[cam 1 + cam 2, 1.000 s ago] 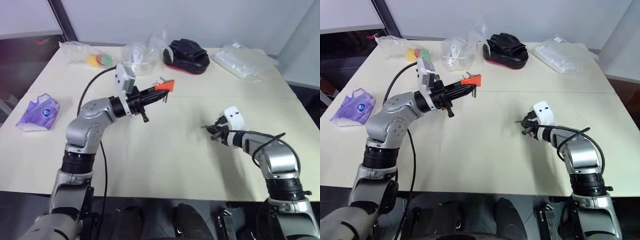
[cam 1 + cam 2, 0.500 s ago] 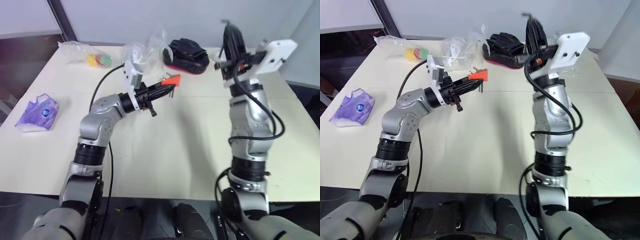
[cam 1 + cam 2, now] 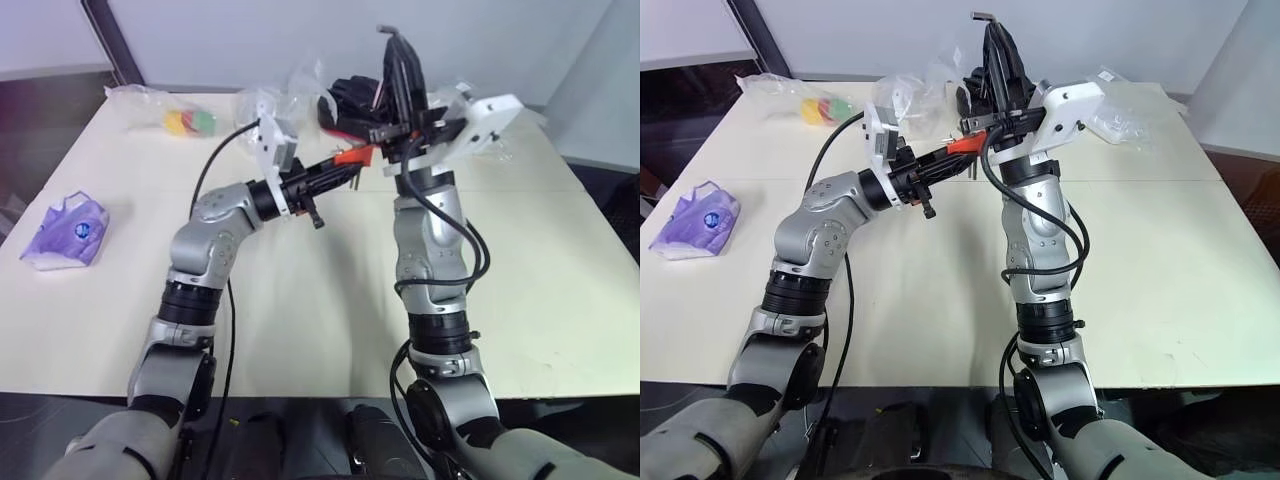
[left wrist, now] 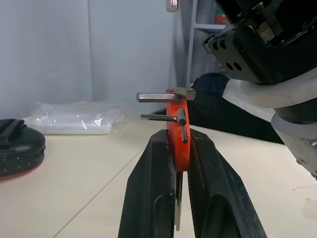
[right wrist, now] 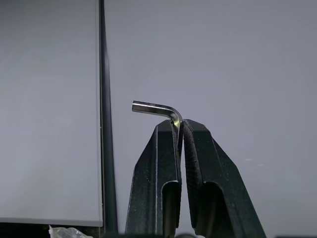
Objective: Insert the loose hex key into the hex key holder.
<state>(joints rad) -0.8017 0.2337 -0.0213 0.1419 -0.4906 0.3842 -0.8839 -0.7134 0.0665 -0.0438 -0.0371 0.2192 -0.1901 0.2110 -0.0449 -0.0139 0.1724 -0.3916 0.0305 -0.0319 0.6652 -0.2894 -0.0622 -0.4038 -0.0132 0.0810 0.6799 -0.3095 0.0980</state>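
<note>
Two robot arms are raised above a pale cream table (image 3: 300,330), meeting near its middle. The left gripper (image 3: 345,170) reaches across toward the right with its two black fingers (image 4: 148,198) closed tight on the hex key holder (image 4: 177,136), a small orange-red plastic block held up in the air, clear of the tabletop. In the left wrist view the block stands edge-on between the fingers, and short metal keys stick out of it to the side, one near its top and one a little lower. The right gripper (image 3: 992,40) points steeply upward, just beside and above the holder, its fingers (image 5: 158,173) pinched together on the loose hex key (image 5: 154,109). The key is a thin silver-grey rod, gripped at its bend, so that its short end juts out sideways above the fingertips while the long part runs down between them and comes out below. The key and the holder are close together but apart. Along the far edge of the table lie several things: a clear bag with red, yellow and green pieces (image 3: 190,120), crumpled clear plastic bags (image 3: 280,100), a black pouch with a red edge (image 3: 350,100) partly behind the right gripper, and another clear packet (image 3: 1120,100). A purple packet (image 3: 60,230) rests near the table's left edge, well apart from both arms.
</note>
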